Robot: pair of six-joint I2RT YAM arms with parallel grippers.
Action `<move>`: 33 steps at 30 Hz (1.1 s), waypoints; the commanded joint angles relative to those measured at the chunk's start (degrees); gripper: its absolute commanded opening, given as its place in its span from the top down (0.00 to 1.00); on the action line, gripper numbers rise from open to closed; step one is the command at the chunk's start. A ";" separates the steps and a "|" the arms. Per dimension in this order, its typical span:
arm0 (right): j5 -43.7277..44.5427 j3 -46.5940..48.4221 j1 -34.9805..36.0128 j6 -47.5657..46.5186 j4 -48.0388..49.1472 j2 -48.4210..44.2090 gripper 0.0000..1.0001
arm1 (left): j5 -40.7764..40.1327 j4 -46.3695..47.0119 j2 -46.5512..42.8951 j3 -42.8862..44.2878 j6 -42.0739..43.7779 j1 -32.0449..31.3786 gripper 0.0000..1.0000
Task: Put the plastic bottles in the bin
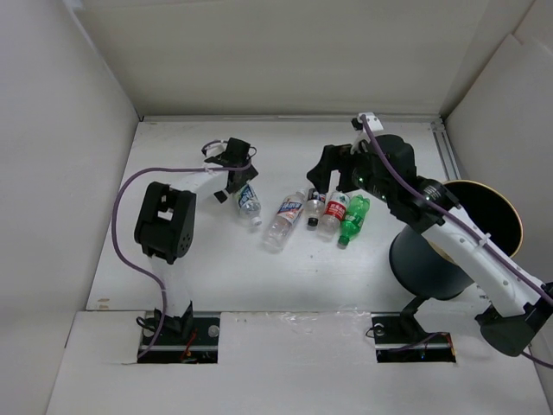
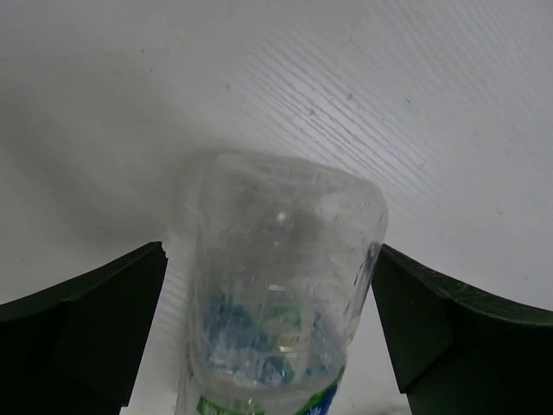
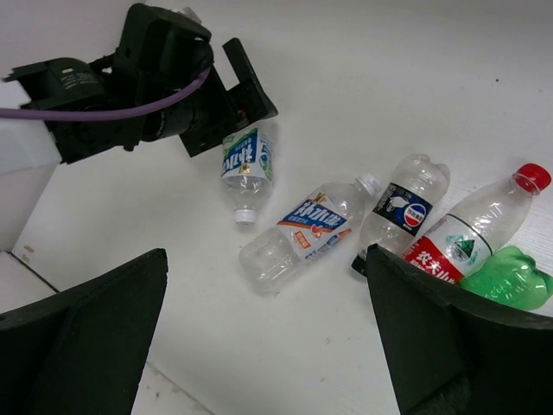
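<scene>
Five plastic bottles lie on the white table. My left gripper (image 1: 239,183) is open, its fingers either side of the base end of a clear bottle with a blue-green label (image 1: 250,201) (image 2: 281,285), with a gap on the left side. Right of it lie a clear bottle with a blue-orange label (image 1: 284,221) (image 3: 307,229), a dark-label bottle (image 1: 314,207) (image 3: 404,207), a red-label, red-cap bottle (image 1: 333,214) (image 3: 471,229) and a green bottle (image 1: 354,219) (image 3: 510,277). My right gripper (image 1: 333,181) (image 3: 265,294) hangs open and empty above this row. The bin (image 1: 423,259) stands at the right.
The right arm (image 1: 458,233) stretches across the bin's tan rim (image 1: 511,216). White walls close in the table at the back and both sides. The left arm's elbow (image 1: 164,220) stands near the front left. The left gripper's body (image 3: 164,78) shows in the right wrist view.
</scene>
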 commanded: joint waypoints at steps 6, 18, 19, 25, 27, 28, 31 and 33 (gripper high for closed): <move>-0.71 1.81 1.80 -1.06 5.43 -0.53 0.00 | 0.53 -0.30 5.41 5.36 2.17 0.87 0.12; -12.55 -2.57 2.94 -1.06 12.79 0.53 0.00 | 5.35 3.56 -5.03 6.59 12.61 1.31 1.00; -13.19 -2.59 2.94 -1.06 13.68 1.13 0.00 | 6.76 4.18 -6.97 6.59 14.37 1.31 1.00; -12.31 -2.59 3.47 5.24 20.36 5.53 0.00 | 25.28 7.96 -20.95 9.65 22.73 0.16 1.00; -12.31 -0.05 3.47 6.58 20.90 7.29 0.00 | 32.57 5.53 -22.28 13.50 25.11 -0.45 1.00; -11.53 0.75 3.99 7.19 21.68 7.82 0.00 | 34.18 4.72 -23.41 14.49 25.72 -0.45 1.00; -10.30 4.44 4.79 8.51 22.91 10.54 0.00 | 41.55 7.07 -27.72 13.63 25.11 -0.98 1.00; -12.57 6.54 4.79 10.09 24.67 12.81 0.00 | 43.50 8.31 -31.40 13.09 24.50 -0.98 1.00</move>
